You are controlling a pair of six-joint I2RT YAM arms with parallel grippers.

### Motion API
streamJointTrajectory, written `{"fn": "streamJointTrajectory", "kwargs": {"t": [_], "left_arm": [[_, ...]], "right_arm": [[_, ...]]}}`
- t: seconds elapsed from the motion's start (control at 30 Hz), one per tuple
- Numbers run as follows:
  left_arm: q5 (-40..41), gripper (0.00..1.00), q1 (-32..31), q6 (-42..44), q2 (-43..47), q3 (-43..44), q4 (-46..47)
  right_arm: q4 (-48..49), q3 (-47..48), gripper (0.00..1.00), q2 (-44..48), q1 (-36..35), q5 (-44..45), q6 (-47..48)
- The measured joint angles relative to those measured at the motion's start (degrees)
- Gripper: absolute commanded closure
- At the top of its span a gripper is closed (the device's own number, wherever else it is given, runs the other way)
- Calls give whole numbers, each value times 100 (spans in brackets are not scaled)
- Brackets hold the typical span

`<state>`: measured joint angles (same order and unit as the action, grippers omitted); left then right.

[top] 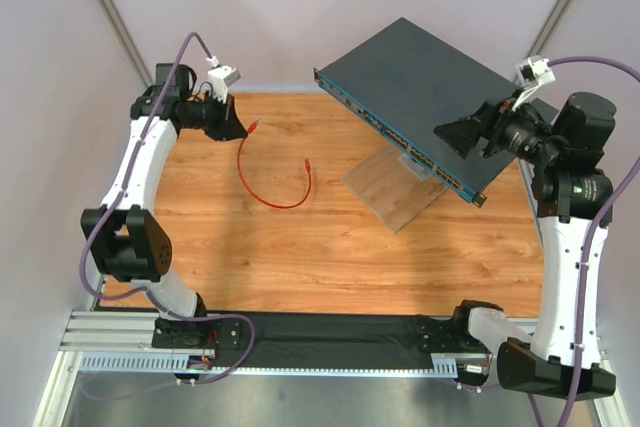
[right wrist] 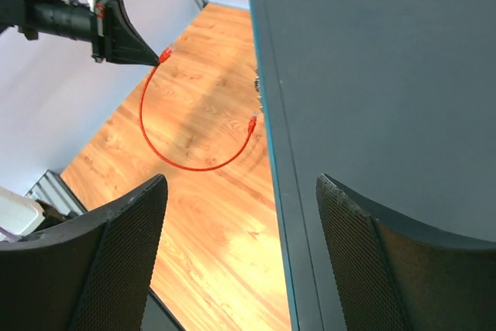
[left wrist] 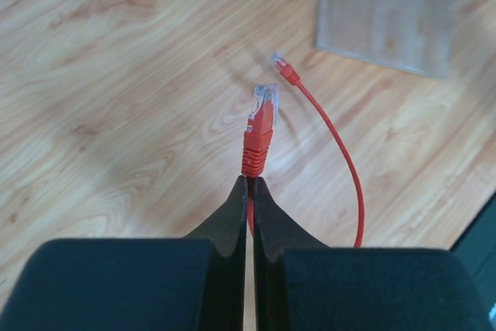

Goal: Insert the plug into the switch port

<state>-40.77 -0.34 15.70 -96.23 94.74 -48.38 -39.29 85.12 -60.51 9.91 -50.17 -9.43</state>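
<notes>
Left tool [left wrist: 249,185] is pinched down narrow, clamped right at the back of the plug's [left wrist: 260,123] red boot. The clear tip points away from the fingers, lifted above the worktop [left wrist: 93,75]. In the top view that's out at ten o'clock on the boards. The red cable [top: 262,190] droops from the grip in a loop and hangs above the wood. Its far connector [top: 306,163] dangles at about four o'clock from the held end.

Over at two o'clock sits the switch [top: 425,72], tilted on a grey slab [top: 395,197]. The switch ports [top: 385,129] run along its thin front face, well apart from the plug.

Right tool [right wrist: 240,261] hangs over the switch's front edge. It's spread wide with nothing between the fingers: one finger over the wood, the other over the dark lid.
</notes>
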Motion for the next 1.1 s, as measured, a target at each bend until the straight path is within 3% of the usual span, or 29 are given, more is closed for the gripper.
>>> {"fn": "streamJointTrajectory", "kwargs": {"t": [0.33, 0.53, 0.77, 1.1], "left_arm": [[-1257, 100, -2, -271, 1773, -754, 476], [-1803, 100, -4, -1202, 2914, -1408, 1602], [-2041, 100, -4, -2177, 3311, -1421, 2518], [-2063, 100, -4, -3038, 3550, -1423, 3405]], "right_arm": [[236, -278, 30, -175, -1388, 651, 221], [319, -376, 23, -232, -2070, 981, 308], [522, -474, 14, -448, -2640, 1143, 61], [793, -741, 18, -984, -3165, 1250, -595]]}}
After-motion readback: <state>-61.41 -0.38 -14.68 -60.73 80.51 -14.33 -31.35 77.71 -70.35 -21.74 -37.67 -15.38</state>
